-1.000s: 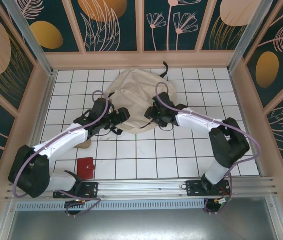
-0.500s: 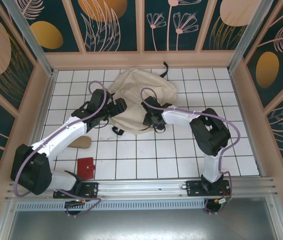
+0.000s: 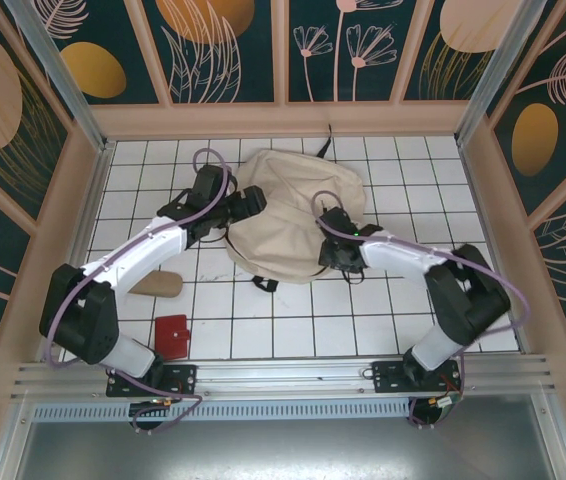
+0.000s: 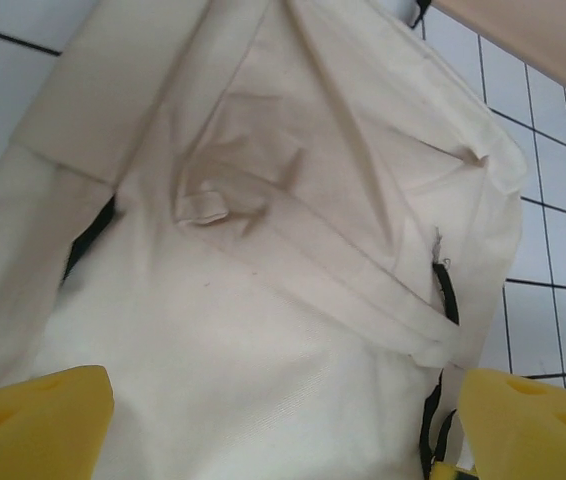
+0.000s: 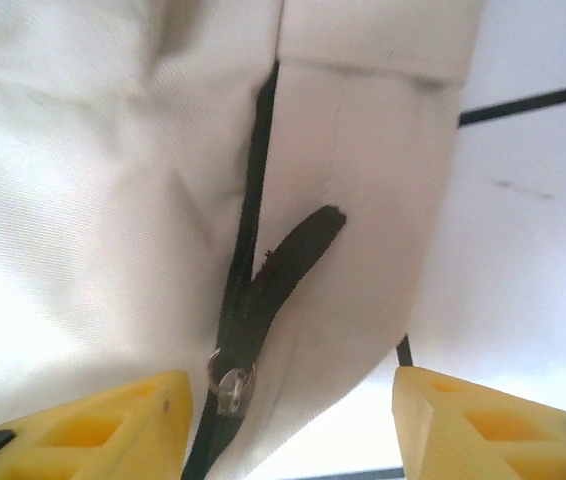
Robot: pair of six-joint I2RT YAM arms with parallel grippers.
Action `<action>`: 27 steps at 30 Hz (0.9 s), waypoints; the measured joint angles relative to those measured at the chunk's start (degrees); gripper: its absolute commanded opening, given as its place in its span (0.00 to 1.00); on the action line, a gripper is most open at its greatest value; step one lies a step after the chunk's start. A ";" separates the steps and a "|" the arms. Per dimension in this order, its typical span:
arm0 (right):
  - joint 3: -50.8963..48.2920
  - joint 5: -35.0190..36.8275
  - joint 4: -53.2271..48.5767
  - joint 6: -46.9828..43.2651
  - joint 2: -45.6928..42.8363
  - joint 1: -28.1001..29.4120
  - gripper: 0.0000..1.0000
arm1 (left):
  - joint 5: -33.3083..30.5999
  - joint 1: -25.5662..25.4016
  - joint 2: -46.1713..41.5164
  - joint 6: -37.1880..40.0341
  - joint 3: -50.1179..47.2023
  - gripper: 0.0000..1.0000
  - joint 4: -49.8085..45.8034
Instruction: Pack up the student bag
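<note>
The student bag (image 3: 293, 215) lay on the table (image 3: 383, 320); the left gripper (image 4: 283, 415) hung wide open above its fabric, holding nothing; the right gripper (image 5: 288, 415) was half open astride the zip slider (image 5: 231, 385), gripping nothing; the step appeared to be zip work; the next move called for closing squarely on the pull tab (image 5: 293, 255)

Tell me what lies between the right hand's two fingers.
In the right wrist view, the student bag with its black zipper, metal slider and pull tab lies between the fingers of the right hand.
</note>
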 measured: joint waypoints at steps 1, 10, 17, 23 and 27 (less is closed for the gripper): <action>-0.33 -1.36 0.74 -0.24 -2.40 -1.75 0.59 | 0.22 -0.74 1.18 0.33 1.51 0.89 0.22; -0.52 -15.67 13.73 -0.55 -4.11 -21.92 0.52 | 3.74 -9.07 17.00 2.36 16.81 0.68 2.38; 2.95 -24.09 16.15 -2.82 7.52 -24.76 0.51 | 5.14 -12.87 34.36 1.57 34.40 0.52 -0.35; 5.09 -24.65 16.59 -3.04 11.04 -25.07 0.49 | 1.79 -13.14 44.57 0.48 47.50 0.46 -7.65; 5.31 -25.03 16.63 -3.02 12.96 -25.18 0.46 | 0.02 -13.14 47.95 0.33 51.10 0.43 -12.48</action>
